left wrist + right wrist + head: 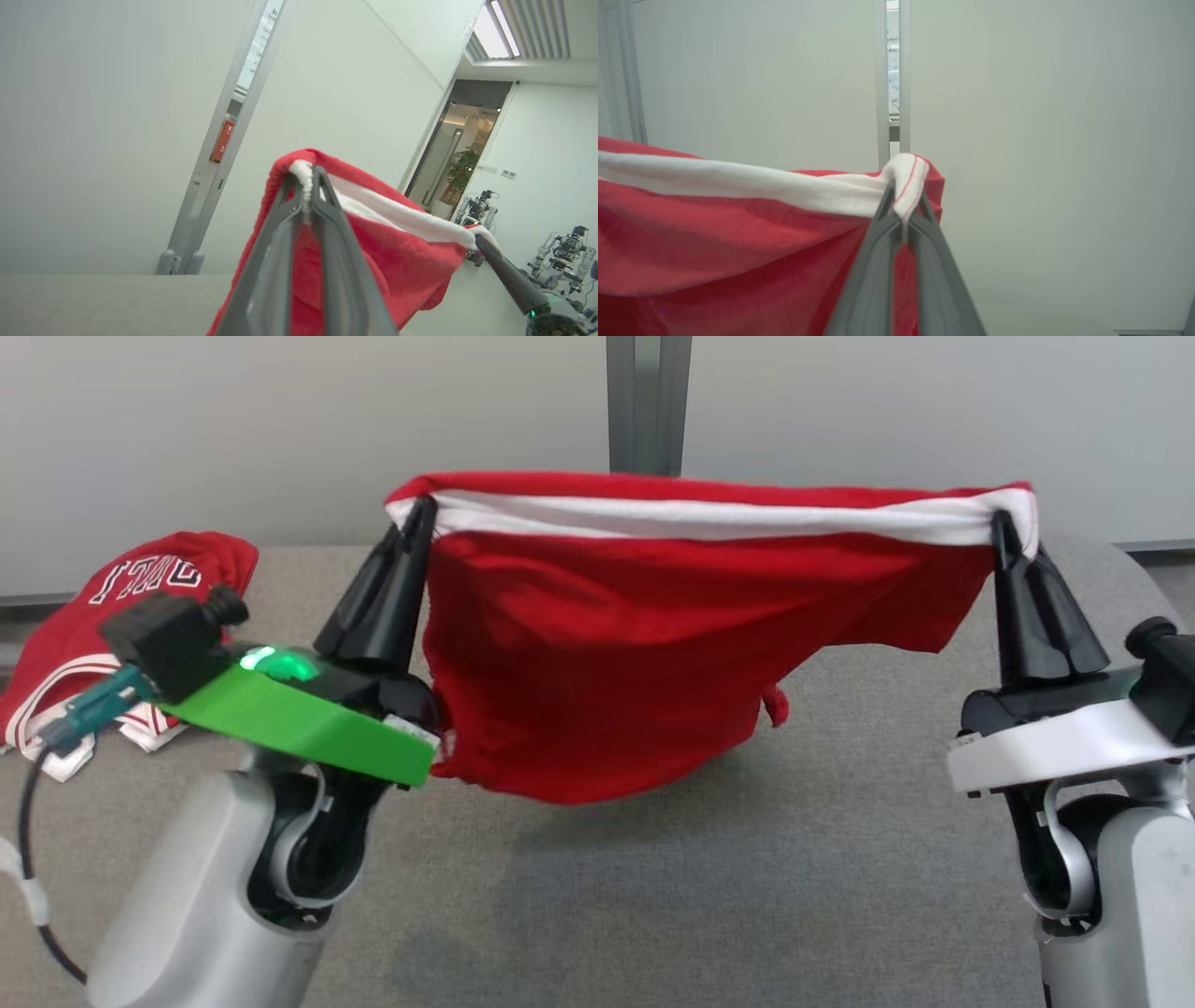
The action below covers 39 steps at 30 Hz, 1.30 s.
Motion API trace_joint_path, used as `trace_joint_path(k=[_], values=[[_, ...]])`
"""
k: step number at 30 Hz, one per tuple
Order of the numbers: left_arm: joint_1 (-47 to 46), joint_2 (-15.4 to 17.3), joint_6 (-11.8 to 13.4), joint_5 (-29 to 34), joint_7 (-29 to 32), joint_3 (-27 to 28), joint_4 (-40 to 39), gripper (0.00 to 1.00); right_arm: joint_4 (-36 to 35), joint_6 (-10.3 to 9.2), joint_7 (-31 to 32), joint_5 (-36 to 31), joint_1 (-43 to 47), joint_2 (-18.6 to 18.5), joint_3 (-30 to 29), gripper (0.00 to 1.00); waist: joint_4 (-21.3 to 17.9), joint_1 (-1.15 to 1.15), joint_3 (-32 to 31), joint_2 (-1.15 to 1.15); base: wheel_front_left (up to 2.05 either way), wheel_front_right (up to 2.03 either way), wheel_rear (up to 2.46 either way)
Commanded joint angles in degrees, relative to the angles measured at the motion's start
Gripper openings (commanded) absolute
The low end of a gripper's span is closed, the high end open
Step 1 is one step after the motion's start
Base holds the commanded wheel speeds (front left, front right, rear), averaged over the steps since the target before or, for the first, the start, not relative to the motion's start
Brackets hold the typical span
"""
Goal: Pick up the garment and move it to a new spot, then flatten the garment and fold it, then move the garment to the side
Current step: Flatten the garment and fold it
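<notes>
Left gripper (417, 523), right gripper (1005, 532) each clenched on white hem (709, 519) of red garment (597, 644) — cloth stretched between, hanging over desk (653, 896); lettered jersey (93, 625) at left edge

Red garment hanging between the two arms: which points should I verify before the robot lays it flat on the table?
1. Grip of the left jaws on the white band of the garment: ok, shut on it.
2. Grip of the right jaws on the band's other end: ok.
3. Band stretched between the arms: ok.
4. Cloth hanging smooth: not ok, bunched and uneven below.
5. Lower edge clear of the grey table: cannot tell.
6. Other red jersey lying apart, at the left: ok.
</notes>
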Motion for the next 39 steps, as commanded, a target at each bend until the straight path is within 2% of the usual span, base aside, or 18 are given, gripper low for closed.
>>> trace_joint_path(k=[1, 4, 8, 11, 14, 18, 23, 27, 31, 34, 39], values=[[-1.22, 1.20, 1.13, -0.51, 1.36, 0.68, -3.33, 0.00, -3.13, -0.08, 1.10, -0.45, 0.92, -0.17, -0.26, 0.00, -0.71, 0.00, -2.12, 0.00, 0.00, 0.00, 0.00], [-2.98, 3.03, 3.32, -1.31, 5.02, 1.81, -9.95, 0.00, -10.21, -0.08, 3.77, -0.92, 1.03, -0.18, -0.43, 0.00, -1.14, 0.00, -2.57, 0.00, 0.00, 0.00, 0.00], [-5.90, 5.85, 5.30, 0.38, 8.89, 2.09, -13.98, 0.00, -15.53, -0.08, 6.59, -1.78, 0.36, -0.19, -0.37, 0.00, -1.69, 0.00, -2.32, 0.00, 0.00, 0.00, 0.00], [-7.46, 6.36, 6.07, 0.36, 10.58, 1.80, -14.23, 0.00, -16.57, -0.08, 8.11, -1.97, -0.03, -0.30, -0.09, 0.00, -2.15, 0.00, -1.35, 0.00, 0.00, 0.00, 0.00], [-8.77, 6.28, 6.22, 0.39, 11.84, 1.25, -12.30, 0.00, -14.75, -0.08, 9.26, -0.61, -0.88, -0.26, 0.73, 0.00, -2.68, 0.00, 0.34, 0.00, 0.00, 0.00, 0.00], [-11.90, 5.97, 5.57, 0.32, 13.10, 0.66, -8.30, 0.00, -8.93, -0.08, 9.37, 0.68, -4.65, -1.25, 2.50, 0.00, -3.66, 0.00, 4.56, 0.00, 0.00, 0.00, 0.00], [-22.53, 5.39, 4.22, 1.91, 13.73, 1.66, 0.82, 0.00, 2.89, -0.08, 6.45, 0.60, -19.06, -2.78, 5.12, 0.00, -5.69, 0.00, 12.34, 0.00, 0.00, 0.00, 0.00], [-34.26, 2.99, 2.92, 3.75, 9.95, 3.62, 10.52, 0.00, 15.09, -0.08, 0.45, -2.88, -34.61, -2.02, 4.30, 0.00, -7.29, 0.00, 17.30, 0.00, 0.00, 0.00, 0.00], [-41.52, 1.21, 0.94, 4.76, 4.50, 5.32, 19.54, 0.00, 25.14, -0.08, -5.51, -6.03, -44.30, -0.61, 3.54, 0.00, -8.15, 0.00, 21.42, 0.00, 0.00, 0.00, 0.00], [-42.65, 0.36, -0.78, 5.27, 0.95, 5.38, 24.47, 0.00, 30.36, -0.08, -9.61, -6.57, -46.08, -0.28, 3.81, 0.00, -8.42, 0.00, 23.99, 0.00, 0.00, 0.00, 0.00], [-37.22, -0.15, -3.19, 4.56, -3.10, 3.88, 30.16, 0.00, 36.94, -0.08, -14.03, -3.10, -41.89, -0.11, 8.39, 0.00, -7.95, 0.00, 26.95, 0.00, 0.00, 0.00, 0.00]])
